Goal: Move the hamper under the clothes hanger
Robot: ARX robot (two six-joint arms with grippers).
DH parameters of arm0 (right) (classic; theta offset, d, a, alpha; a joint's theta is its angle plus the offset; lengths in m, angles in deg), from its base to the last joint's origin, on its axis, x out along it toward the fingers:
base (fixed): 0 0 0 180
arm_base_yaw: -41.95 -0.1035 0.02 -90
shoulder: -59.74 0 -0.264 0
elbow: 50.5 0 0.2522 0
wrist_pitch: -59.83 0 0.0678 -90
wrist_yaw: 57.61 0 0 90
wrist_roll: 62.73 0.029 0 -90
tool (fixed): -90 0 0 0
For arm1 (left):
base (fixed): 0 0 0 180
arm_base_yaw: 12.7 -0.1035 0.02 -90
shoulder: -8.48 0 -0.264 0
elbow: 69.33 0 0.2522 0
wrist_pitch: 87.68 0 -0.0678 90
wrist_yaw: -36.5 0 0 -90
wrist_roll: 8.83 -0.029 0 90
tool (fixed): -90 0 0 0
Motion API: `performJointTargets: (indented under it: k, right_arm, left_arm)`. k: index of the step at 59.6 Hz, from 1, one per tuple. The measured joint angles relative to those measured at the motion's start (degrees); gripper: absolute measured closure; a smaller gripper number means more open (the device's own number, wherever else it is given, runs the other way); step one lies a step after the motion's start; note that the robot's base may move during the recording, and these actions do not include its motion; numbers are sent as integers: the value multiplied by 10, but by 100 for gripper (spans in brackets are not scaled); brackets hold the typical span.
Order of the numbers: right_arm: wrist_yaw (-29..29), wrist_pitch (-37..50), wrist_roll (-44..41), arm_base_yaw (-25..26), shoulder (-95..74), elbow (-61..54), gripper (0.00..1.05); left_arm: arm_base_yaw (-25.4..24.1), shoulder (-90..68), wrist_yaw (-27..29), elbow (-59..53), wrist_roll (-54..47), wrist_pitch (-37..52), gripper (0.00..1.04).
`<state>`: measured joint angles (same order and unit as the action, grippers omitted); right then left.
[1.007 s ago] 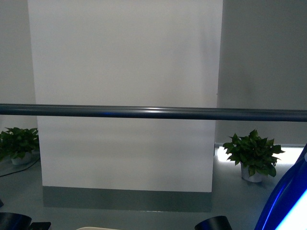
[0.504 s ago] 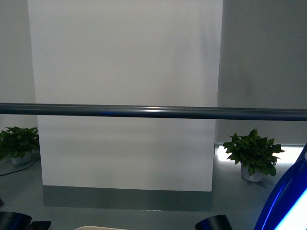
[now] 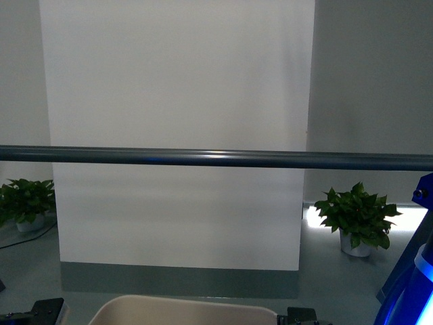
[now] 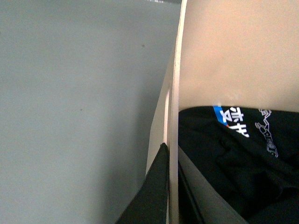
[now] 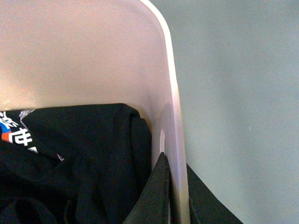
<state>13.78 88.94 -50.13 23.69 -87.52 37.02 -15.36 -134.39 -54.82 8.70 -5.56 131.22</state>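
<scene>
The beige hamper (image 3: pixel 183 311) shows its far rim at the bottom of the front view, below a long dark-grey bar of the clothes hanger (image 3: pixel 216 159). My left gripper (image 4: pixel 172 186) is shut on the hamper's side wall (image 4: pixel 233 51), one finger outside and one inside. My right gripper (image 5: pixel 175 196) is shut on the opposite wall (image 5: pixel 84 51) near a rounded corner. Black clothes with white print (image 4: pixel 243 158) lie inside, also seen in the right wrist view (image 5: pixel 70 163). The hanger's legs are out of view.
A white panel (image 3: pixel 176 135) stands ahead behind the bar. Potted plants sit on the grey floor at left (image 3: pixel 27 203) and right (image 3: pixel 355 220). A blue robot part (image 3: pixel 416 277) fills the lower right corner.
The hamper's rim has come up into the bottom of the front view, and the arm parts at the bottom corners have shifted. The bar and plants have stayed put.
</scene>
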Motion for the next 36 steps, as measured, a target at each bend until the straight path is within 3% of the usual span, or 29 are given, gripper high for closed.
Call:
performJointTargets:
  k: [12,36]
  right_arm:
    - [-5,20,2,0,0,8,102]
    - [8,-20,20,-5,-10,11,102]
  left_arm:
    - [1,0,0,0,10,9,101]
    - [4,-2,-2,-5,7,-32,101]
